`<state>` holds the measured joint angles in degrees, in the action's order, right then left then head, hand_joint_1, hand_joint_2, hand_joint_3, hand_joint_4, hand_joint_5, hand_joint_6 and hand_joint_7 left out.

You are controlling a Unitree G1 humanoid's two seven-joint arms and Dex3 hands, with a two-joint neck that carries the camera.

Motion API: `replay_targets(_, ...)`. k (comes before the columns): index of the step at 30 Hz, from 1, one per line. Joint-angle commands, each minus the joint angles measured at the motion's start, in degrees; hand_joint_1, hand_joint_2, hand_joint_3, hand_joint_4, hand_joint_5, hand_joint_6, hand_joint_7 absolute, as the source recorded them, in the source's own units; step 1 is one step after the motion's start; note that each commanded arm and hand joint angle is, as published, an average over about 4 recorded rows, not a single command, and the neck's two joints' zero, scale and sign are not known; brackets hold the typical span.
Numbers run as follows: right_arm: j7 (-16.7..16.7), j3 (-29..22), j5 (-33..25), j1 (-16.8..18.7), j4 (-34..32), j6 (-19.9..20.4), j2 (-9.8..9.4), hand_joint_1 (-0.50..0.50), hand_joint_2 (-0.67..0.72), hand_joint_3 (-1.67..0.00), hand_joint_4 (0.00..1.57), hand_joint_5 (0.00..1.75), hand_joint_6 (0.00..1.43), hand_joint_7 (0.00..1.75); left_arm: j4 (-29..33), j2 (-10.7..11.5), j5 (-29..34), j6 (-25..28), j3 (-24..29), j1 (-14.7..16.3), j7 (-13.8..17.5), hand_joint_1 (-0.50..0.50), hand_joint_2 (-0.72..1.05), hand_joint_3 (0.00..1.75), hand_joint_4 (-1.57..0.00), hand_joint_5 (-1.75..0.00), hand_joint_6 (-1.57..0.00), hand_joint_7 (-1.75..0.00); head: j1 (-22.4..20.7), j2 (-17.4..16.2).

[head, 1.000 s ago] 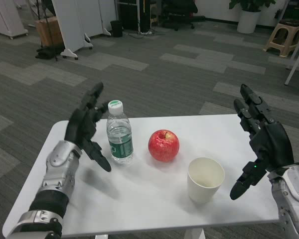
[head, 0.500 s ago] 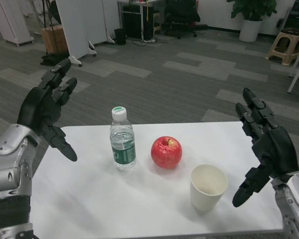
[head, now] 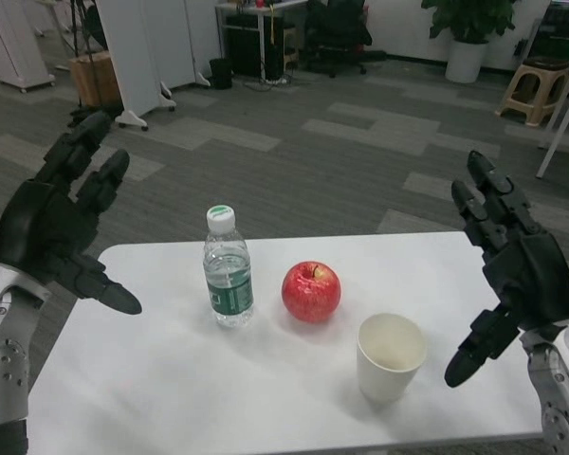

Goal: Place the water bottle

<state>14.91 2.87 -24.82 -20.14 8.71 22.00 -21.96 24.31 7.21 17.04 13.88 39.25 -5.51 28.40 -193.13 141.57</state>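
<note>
On the white table (head: 171, 379) the water bottle (head: 228, 270) stands upright, released, just left of the apple (head: 311, 291). Since a second ago the left hand (head: 52, 223) has been drawn well clear, fingers spread and empty. The right hand (head: 512, 270) waits open beyond the paper cup (head: 391, 355). Placement appears complete.

A red apple (head: 311, 292) sits near a white cup (head: 391, 357) on the table (head: 152, 398).

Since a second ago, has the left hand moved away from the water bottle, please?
Yes. The left hand has drawn back leftward and up from the water bottle, which stands where it was beside the apple.
</note>
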Motion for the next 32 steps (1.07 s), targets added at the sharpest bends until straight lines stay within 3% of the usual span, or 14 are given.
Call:
replay_targets(1,-0.7,-1.1,-0.6,0.3,-1.4,-0.6,-0.93,-0.5,0.6,0.0,0.0,0.0,0.0,0.0,0.3,-2.3,-1.0,0.2,-1.5,2.3,0.7,-0.49,-0.19,0.09,0.0,-0.1,0.0,-0.21,0.0,-0.1)
replay_targets(11,-0.8,-0.9,-1.0,0.4,-1.5,-0.6,-0.98,-0.48,0.6,0.0,0.0,0.0,0.0,0.0,-0.2,-2.7,-3.0,0.2,-2.9,2.4,1.6,-0.5,-0.19,0.09,0.0,-0.1,0.0,-0.21,-0.1,-0.1)
replay_targets(19,-0.8,-1.0,-1.0,0.5,-1.7,-0.6,-0.96,-0.49,0.6,0.0,0.0,0.0,0.0,0.0,-1.0,-2.0,-3.9,0.3,-3.7,1.1,1.6,-0.5,-0.13,0.09,0.0,-0.1,0.0,-0.21,-0.4,-0.3)
replay_targets(32,-0.8,-1.1,0.2,0.5,-1.9,-1.0,-0.83,-0.49,0.53,0.0,0.0,0.0,0.0,0.0,-2.1,-1.1,-4.1,0.3,-4.8,0.4,1.5,-0.5,-0.19,0.09,0.0,-0.1,0.0,-0.21,-0.3,-0.3)
